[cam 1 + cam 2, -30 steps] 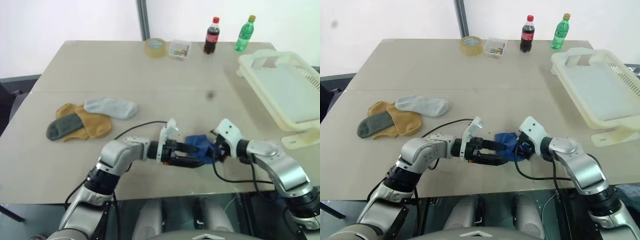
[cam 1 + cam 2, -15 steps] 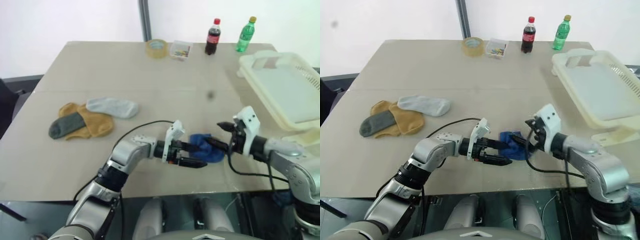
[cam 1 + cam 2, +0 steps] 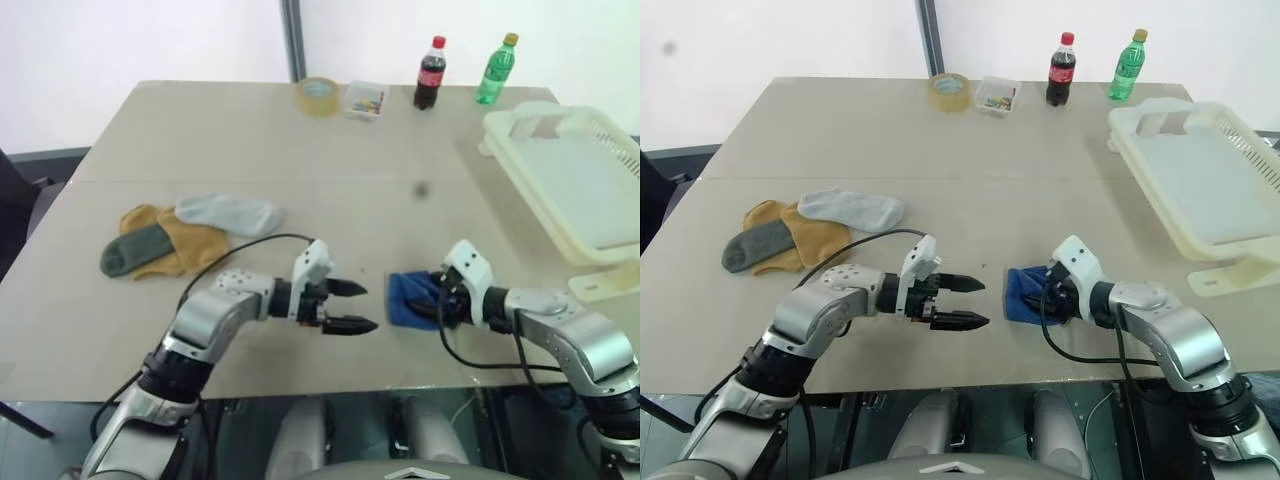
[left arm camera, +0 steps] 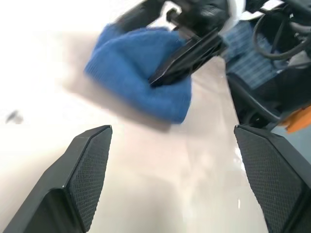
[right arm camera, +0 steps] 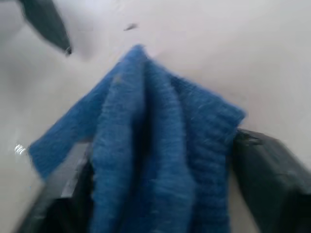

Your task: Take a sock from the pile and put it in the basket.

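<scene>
A bunched blue sock (image 3: 406, 298) lies on the table near the front edge, apart from the pile. My right gripper (image 3: 430, 303) is closing on it; in the right wrist view the sock (image 5: 155, 145) is between both fingers (image 5: 265, 179). My left gripper (image 3: 368, 307) stands open and empty, a short way left of the sock, pointing at it. The pile (image 3: 180, 245) of mustard, grey-green and pale grey socks sits at the left. The cream-white basket (image 3: 545, 108) is at the far right, partly over the table edge.
A tape roll (image 3: 316, 94), a small clear box (image 3: 364, 99), a cola bottle (image 3: 430, 72) and a green bottle (image 3: 494, 68) line the far edge. A black cable loops from my left arm over the table.
My left gripper has drawn back to the left, away from the blue sock, still open. My right gripper's fingers are closing on the sock.
</scene>
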Robot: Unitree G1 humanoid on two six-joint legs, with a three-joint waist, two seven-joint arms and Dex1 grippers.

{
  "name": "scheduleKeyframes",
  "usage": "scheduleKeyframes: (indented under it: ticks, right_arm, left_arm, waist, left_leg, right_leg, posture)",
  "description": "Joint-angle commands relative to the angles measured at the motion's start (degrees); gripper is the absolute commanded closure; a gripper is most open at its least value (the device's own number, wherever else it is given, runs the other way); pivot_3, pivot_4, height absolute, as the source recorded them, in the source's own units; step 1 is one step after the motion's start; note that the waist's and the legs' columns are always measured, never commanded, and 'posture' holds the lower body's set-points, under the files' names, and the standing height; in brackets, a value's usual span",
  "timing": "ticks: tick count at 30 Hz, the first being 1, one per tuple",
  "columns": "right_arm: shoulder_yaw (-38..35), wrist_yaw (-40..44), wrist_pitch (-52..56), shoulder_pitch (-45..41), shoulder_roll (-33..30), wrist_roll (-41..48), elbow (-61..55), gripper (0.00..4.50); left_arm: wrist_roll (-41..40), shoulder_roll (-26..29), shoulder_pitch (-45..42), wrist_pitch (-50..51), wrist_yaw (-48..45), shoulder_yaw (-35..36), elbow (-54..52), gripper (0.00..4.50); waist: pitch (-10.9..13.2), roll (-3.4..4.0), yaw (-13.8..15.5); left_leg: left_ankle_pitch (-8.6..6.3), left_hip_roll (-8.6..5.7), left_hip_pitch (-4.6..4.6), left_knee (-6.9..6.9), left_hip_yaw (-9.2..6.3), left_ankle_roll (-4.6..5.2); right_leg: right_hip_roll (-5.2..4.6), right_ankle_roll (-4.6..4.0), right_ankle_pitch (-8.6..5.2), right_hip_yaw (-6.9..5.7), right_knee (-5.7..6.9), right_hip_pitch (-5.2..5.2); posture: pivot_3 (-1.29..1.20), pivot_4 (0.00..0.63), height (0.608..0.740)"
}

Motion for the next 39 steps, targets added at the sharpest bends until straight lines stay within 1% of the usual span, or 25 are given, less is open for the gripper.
scheduleKeyframes:
  ticks: [1,2,3,4,5,6,8,10,13,14,17,19,22,24,26,28,29,32,34,36,37,39]
  right_arm:
    - [3.87,1.03,-0.17,0.81,-1.10,-2.75,3.88,2.67]
    - [3.42,1.11,-0.30,0.41,-0.89,-2.47,4.10,3.27]
    - [2.27,1.02,-0.45,0.09,-0.51,-1.91,4.33,3.44]
    - [1.46,0.96,-0.57,-0.09,-0.27,-1.55,4.50,3.93]
    - [-0.94,0.45,-0.57,-0.43,1.07,-0.10,4.83,4.24]
    - [-4.57,-0.69,0.06,-1.21,3.28,2.28,5.32,4.42]
    - [-13.09,-4.02,0.57,-4.42,7.68,6.86,7.11,4.48]
    - [-20.68,-7.93,-0.03,-9.69,9.94,9.24,10.22,4.48]
    - [-30.24,-14.35,-1.48,-20.75,9.97,10.76,18.95,4.48]
    - [-32.30,-17.09,-2.98,-25.38,8.96,9.42,24.03,4.48]
    - [-35.07,-23.05,-10.35,-37.78,4.86,3.80,42.16,4.48]
    - [-34.35,-26.47,-18.86,-46.23,1.92,-1.18,58.76,4.48]
    - [-33.56,-28.52,-27.69,-53.57,0.42,-4.85,76.83,4.48]
    - [-33.16,-29.61,-32.42,-56.52,0.05,-6.91,86.40,4.48]
    - [-32.51,-29.72,-35.50,-57.55,-0.11,-8.79,92.15,3.44]
    - [-32.72,-29.88,-37.15,-57.90,-0.37,-9.46,95.20,2.65]
    - [-32.64,-29.85,-37.69,-57.87,-0.47,-9.90,96.10,2.13]
    - [-33.02,-29.89,-37.76,-57.38,-0.75,-10.09,97.07,1.11]
    - [-32.75,-29.73,-38.70,-56.86,-1.11,-10.57,96.56,0.04]
    - [-32.49,-27.78,-40.28,-55.96,-1.58,-10.76,94.36,0.04]
    - [-32.29,-25.30,-40.94,-55.22,-1.70,-10.50,92.06,0.04]
    - [-31.72,-19.42,-40.50,-51.16,-1.54,-9.02,81.43,0.04]
  left_arm:
    - [-1.73,-1.37,-0.09,-3.10,0.11,2.41,-3.99,0.22]
    - [-2.29,-2.39,-0.16,-3.53,0.86,2.93,-4.30,0.22]
    - [-2.34,-3.29,-0.16,-4.25,1.51,3.10,-4.65,0.22]
    - [-2.13,-3.83,-0.11,-4.79,1.85,3.14,-4.88,0.22]
    - [-1.73,-4.73,-0.02,-5.51,2.62,3.24,-5.09,0.22]
    - [-1.30,-5.79,-0.01,-6.37,3.69,3.34,-5.23,0.22]
    - [-0.70,-7.91,-0.22,-7.93,5.79,3.45,-5.40,0.22]
    - [0.72,-10.43,-0.95,-10.09,8.69,3.39,-4.81,0.22]
    - [3.24,-14.51,-2.27,-13.64,13.16,3.08,-3.45,0.22]
    - [3.52,-15.81,-2.90,-14.31,14.25,3.12,-3.14,0.22]
    - [4.11,-18.91,-4.44,-15.98,16.80,3.41,-2.26,0.22]
    - [4.83,-20.46,-5.29,-17.22,18.00,3.15,-1.38,0.22]
    - [5.88,-21.90,-6.04,-18.87,18.90,2.64,-0.14,0.22]
    - [6.56,-23.36,-6.70,-20.14,20.12,2.72,0.90,0.22]
    - [6.97,-24.59,-7.32,-20.86,21.01,2.85,1.66,0.22]
    - [7.33,-25.35,-7.55,-21.49,21.49,2.70,2.09,0.22]
    - [7.46,-25.74,-7.64,-21.68,21.79,2.72,2.27,0.22]
    - [7.61,-26.20,-7.81,-22.14,22.03,2.85,2.78,0.22]
    - [7.62,-26.10,-7.86,-22.40,21.93,2.98,3.12,0.22]
    - [7.58,-25.68,-7.72,-22.06,21.92,3.21,3.27,0.22]
    - [7.29,-25.39,-7.49,-21.60,21.85,3.40,3.14,0.22]
    - [6.93,-24.11,-6.33,-20.43,22.02,3.98,2.31,0.22]
  waist:
    - [-0.01,-0.01,-0.04]
    - [-0.01,-0.01,-0.05]
    - [-0.01,-0.01,-0.07]
    - [-0.02,-0.02,-0.10]
    - [-0.02,-0.03,-0.11]
    - [-0.02,-0.02,-0.11]
    - [-0.01,-0.03,-0.10]
    - [0.05,0.06,-0.12]
    - [0.31,0.39,-0.16]
    - [0.32,0.41,-0.15]
    - [0.29,0.39,-0.09]
    - [0.31,0.45,-0.36]
    - [0.45,0.67,-0.82]
    - [0.45,0.67,-1.38]
    - [0.45,0.67,-1.55]
    - [0.46,0.69,-1.59]
    - [0.47,0.71,-1.60]
    - [0.49,0.74,-1.66]
    - [0.49,0.74,-1.70]
    - [0.49,0.74,-1.70]
    - [0.49,0.74,-1.67]
    - [0.49,0.76,-1.66]
  left_leg:
    - [0.00,0.00,0.01,0.00,0.01,0.00]
    - [0.00,0.00,0.02,0.00,0.01,0.00]
    - [0.00,0.00,0.02,0.00,0.01,0.00]
    - [0.00,0.00,0.04,0.00,0.01,0.00]
    - [0.00,0.01,0.05,0.00,0.02,0.00]
    - [0.00,0.01,0.06,0.00,0.02,0.00]
    - [0.01,0.02,0.06,0.01,0.01,0.00]
    - [0.01,0.03,0.05,0.02,0.01,0.00]
    - [0.01,-0.04,-0.06,0.18,0.20,0.00]
    - [0.01,-0.05,-0.06,0.19,0.23,0.00]
    - [0.01,-0.12,-0.09,0.13,0.26,0.01]
    - [0.01,-0.07,-0.10,-0.01,0.26,0.01]
    - [0.01,-0.15,-0.11,-0.16,0.62,0.01]
    - [0.01,-0.15,-0.11,-0.22,0.85,0.02]
    - [0.01,-0.13,-0.10,-0.32,0.90,0.02]
    - [0.01,-0.12,-0.09,-0.40,0.92,0.01]
    - [0.02,-0.11,-0.09,-0.44,0.96,0.00]
    - [0.11,-0.10,-0.09,-0.49,0.94,-0.15]
    - [0.11,-0.09,-0.09,-0.49,0.95,-0.15]
    - [0.04,-0.09,-0.08,-0.49,0.96,-0.03]
    - [0.03,-0.09,-0.07,-0.49,0.97,-0.01]
    - [0.02,-0.09,-0.07,-0.48,0.96,0.00]
  right_leg:
    - [-0.01,0.00,0.00,0.00,0.00,0.02]
    - [-0.01,0.00,0.00,0.00,0.00,0.02]
    - [-0.01,0.00,0.00,0.01,0.00,0.02]
    - [-0.01,0.00,0.01,0.01,0.00,0.03]
    - [0.00,0.00,0.01,0.01,0.01,0.04]
    - [0.01,0.00,0.01,0.01,0.02,0.04]
    - [0.05,0.00,0.01,0.01,0.02,0.04]
    - [0.07,0.00,0.02,0.02,0.04,0.04]
    - [0.05,0.12,0.11,0.21,0.20,-0.11]
    - [0.05,0.13,0.12,0.24,0.21,-0.13]
    - [0.14,0.13,0.12,0.22,0.16,-0.14]
    - [0.25,0.30,0.23,0.20,-0.05,-0.10]
    - [0.22,0.36,0.27,0.44,-0.26,-0.17]
    - [0.22,0.37,0.27,0.47,-0.31,-0.18]
    - [0.22,0.38,0.27,0.48,-0.34,-0.19]
    - [0.22,0.38,0.27,0.48,-0.35,-0.21]
    - [0.22,0.38,0.27,0.53,-0.34,-0.27]
    - [0.22,0.39,0.28,0.70,-0.29,-0.40]
    - [0.22,0.40,0.29,0.74,-0.29,-0.42]
    - [0.22,0.44,0.30,0.78,-0.29,-0.43]
    - [0.22,0.44,0.31,0.78,-0.29,-0.43]
    - [0.22,0.45,0.31,0.80,-0.28,-0.43]
  posture:
    - [0.00,0.150,0.740]
    - [0.00,0.150,0.740]
    - [0.00,0.150,0.740]
    - [0.00,0.150,0.740]
    - [0.00,0.150,0.740]
    - [0.00,0.150,0.740]
    - [0.00,0.150,0.740]
    - [0.00,0.150,0.740]
    - [0.00,0.150,0.740]
    - [0.00,0.150,0.740]
    - [0.00,0.150,0.740]
    - [0.00,0.150,0.740]
    - [0.00,0.150,0.740]
    - [0.00,0.150,0.740]
    - [0.00,0.150,0.740]
    - [0.00,0.150,0.740]
    - [0.00,0.150,0.740]
    - [0.00,0.150,0.740]
    - [0.00,0.150,0.740]
    - [0.00,0.150,0.740]
    - [0.00,0.150,0.740]
    - [0.00,0.150,0.740]
